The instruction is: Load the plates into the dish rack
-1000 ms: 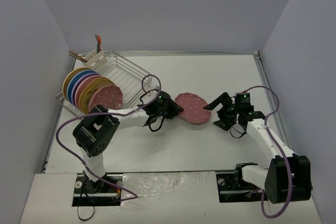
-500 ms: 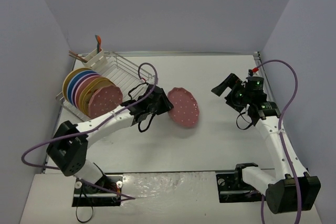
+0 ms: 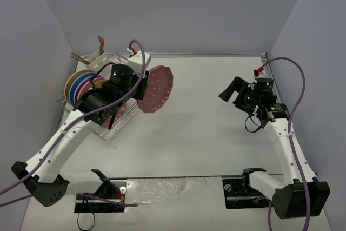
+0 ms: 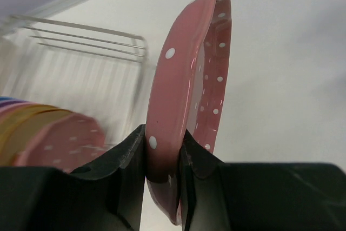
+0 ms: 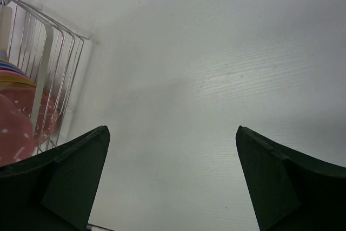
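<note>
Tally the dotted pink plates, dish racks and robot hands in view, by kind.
Dotted pink plates: 2, the held plate and the racked plate
Dish rack: 1
Hands: 2, the left hand and the right hand
Total: 5

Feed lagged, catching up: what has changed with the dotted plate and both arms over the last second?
The left gripper, shut on the round dark-pink white-dotted plate, lifted it from near the table and swung it left, on edge, up to the silver wire dish rack. The right gripper drew back rightward, open and empty. The racked pastel plates stayed put.
</note>
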`<move>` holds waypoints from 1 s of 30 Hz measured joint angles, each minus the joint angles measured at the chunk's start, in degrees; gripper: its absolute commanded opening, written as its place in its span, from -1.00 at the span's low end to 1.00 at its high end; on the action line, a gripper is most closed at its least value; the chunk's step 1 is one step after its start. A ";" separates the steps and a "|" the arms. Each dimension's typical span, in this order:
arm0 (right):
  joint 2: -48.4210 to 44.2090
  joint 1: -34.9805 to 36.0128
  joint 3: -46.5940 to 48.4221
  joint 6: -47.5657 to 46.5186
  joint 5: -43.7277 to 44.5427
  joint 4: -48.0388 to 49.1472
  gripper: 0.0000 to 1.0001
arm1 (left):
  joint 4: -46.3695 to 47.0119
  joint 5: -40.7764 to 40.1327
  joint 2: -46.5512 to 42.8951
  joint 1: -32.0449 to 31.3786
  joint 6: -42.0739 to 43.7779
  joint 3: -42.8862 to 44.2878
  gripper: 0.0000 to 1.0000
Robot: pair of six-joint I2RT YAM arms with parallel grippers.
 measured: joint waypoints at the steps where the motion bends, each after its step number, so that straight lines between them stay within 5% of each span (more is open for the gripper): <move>1: 0.25 0.00 0.35 -0.70 -0.12 0.01 1.00 | -1.82 -0.34 -0.40 1.32 3.13 1.22 -1.00; 14: 2.71 0.00 1.34 -5.05 -1.86 0.01 1.00 | -16.51 6.07 1.12 18.32 33.12 5.69 -1.00; 30: 4.48 0.00 1.34 -6.85 -2.71 0.03 0.99 | -12.40 12.55 5.30 25.70 38.95 -3.16 -1.00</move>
